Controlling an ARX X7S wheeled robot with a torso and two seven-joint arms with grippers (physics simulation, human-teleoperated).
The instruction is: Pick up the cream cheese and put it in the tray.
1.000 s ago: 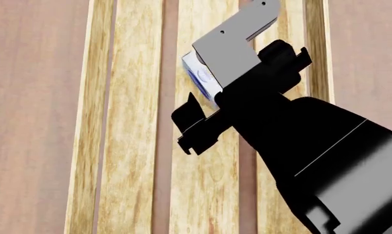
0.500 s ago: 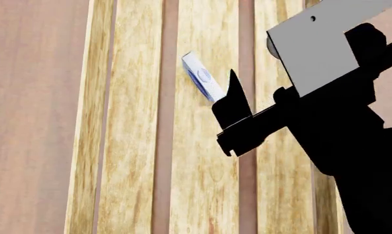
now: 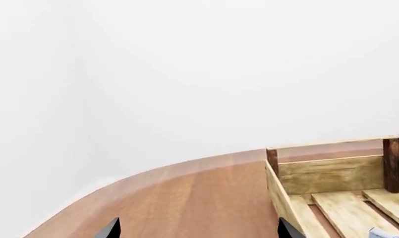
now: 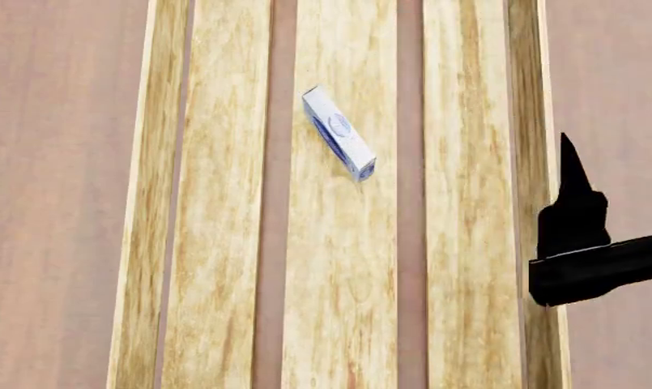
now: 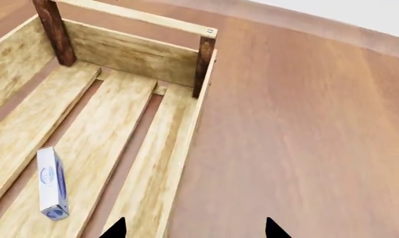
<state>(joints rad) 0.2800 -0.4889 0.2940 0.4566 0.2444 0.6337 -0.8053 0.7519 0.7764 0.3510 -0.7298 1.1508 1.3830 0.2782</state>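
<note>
Plainly, the right gripper [image 5: 194, 229] has nothing between its jaws: in its own wrist view the two dark fingertips stand well apart with only bare table and the tray's edge between them. In the head view it hangs at the tray's right wall, well clear of the box. The left gripper [image 3: 198, 230] is likewise spread wide and holds nothing, off to one side over the table [image 3: 186, 198] by the tray's end.

The cream cheese [image 4: 338, 132] lies on the middle slat inside the tray [image 4: 142, 243], resting on a narrow side, slanted across the plank and touched by neither gripper. Judging from that, the placing looks done; only drawing the arm away seems left.
</note>
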